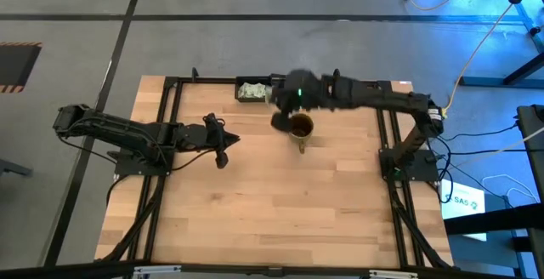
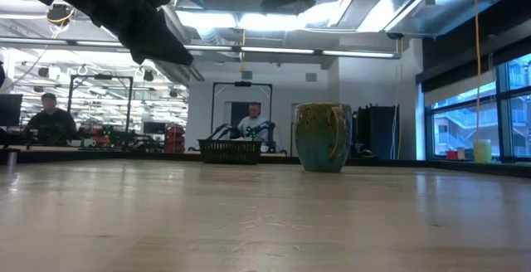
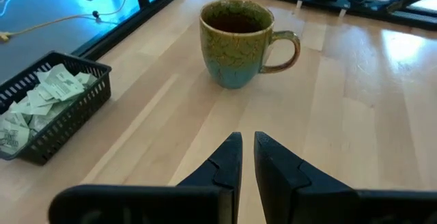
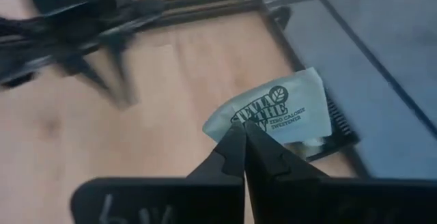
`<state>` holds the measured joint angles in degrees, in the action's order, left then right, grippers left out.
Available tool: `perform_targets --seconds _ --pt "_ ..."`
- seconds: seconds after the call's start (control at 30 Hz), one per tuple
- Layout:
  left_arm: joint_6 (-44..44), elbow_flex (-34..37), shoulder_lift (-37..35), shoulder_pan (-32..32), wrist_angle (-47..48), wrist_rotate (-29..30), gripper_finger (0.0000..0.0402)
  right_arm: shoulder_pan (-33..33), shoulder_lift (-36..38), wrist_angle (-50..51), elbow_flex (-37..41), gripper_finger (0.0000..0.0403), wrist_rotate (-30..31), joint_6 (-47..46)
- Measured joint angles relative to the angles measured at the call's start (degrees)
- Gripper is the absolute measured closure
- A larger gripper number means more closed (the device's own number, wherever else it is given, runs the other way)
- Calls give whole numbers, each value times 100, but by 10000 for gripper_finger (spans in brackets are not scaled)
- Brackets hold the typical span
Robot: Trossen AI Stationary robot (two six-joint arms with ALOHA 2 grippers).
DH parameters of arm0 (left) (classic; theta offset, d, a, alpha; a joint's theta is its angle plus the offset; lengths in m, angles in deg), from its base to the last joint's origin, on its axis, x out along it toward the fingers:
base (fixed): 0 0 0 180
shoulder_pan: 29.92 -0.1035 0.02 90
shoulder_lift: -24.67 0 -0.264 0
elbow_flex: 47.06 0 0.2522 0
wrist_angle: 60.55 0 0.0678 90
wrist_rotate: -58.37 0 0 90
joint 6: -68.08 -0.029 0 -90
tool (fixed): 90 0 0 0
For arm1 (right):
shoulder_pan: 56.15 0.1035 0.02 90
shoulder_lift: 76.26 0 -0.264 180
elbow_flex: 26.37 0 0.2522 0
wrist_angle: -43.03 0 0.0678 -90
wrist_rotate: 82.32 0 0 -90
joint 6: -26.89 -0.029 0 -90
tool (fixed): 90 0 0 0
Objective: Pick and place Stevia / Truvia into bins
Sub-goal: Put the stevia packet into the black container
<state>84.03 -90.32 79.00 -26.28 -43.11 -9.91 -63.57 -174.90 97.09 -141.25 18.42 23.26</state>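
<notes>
Item 1, Stevia sachet [image 4: 283, 111]: white paper with green print, pinched by one corner in the jaws of the right gripper [image 4: 240, 136], which are pressed together on it. The rest of the sachet hangs free past the fingertips. The high view puts this gripper [image 1: 280, 100] above the far edge of the tabletop [image 1: 280, 211], between tray and mug.

Item 2, black mesh tray [image 3: 65, 118]: holds the remaining sachets [image 3: 37, 98] in a loose heap. It sits at the far edge of the tabletop, near the mug.

Item 3, brown-gold mug [image 3: 235, 43]: upright, handle pointing away from the tray. No sachet can be made out inside it.

Item 4, left gripper [image 3: 247, 157]: waiting above the tabletop at some distance from the mug, its jaws nearly together with a thin gap and nothing between them.

Item 5, background: two people seated in the room beyond the tabletop, clear of the work.

Risk notes, by judgement. The hold is on a corner only, so the sachet may swivel or slip out during a quick swing. A light paper sachet may also flutter on release, catch the mug rim and land on the tabletop. The gripper sits close beside the mug, and a low approach could knock it.
</notes>
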Motion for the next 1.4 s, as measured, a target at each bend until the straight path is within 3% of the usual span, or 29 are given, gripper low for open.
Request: perform_targets --seconds 0.23,0.37,0.53,0.93,1.4 --pt "-1 -2 0 -7 -298 514 368 -1190 -470 -743 5 403 -1151 760" --pt "-8 -2 -1 -31 -352 957 368 -1591 -1048 -788 -312 403 -1272 1015" --pt "0 -2 -2 -112 -349 1061 368 -1898 -1929 -622 -971 403 -1349 1153" --pt "153 -2 -1 -317 -347 1113 368 -2180 -3815 703 -2624 403 -1524 1243" --pt "192 0 -1 -315 -347 1187 368 -2190 -4066 708 -2603 392 -1534 1323"
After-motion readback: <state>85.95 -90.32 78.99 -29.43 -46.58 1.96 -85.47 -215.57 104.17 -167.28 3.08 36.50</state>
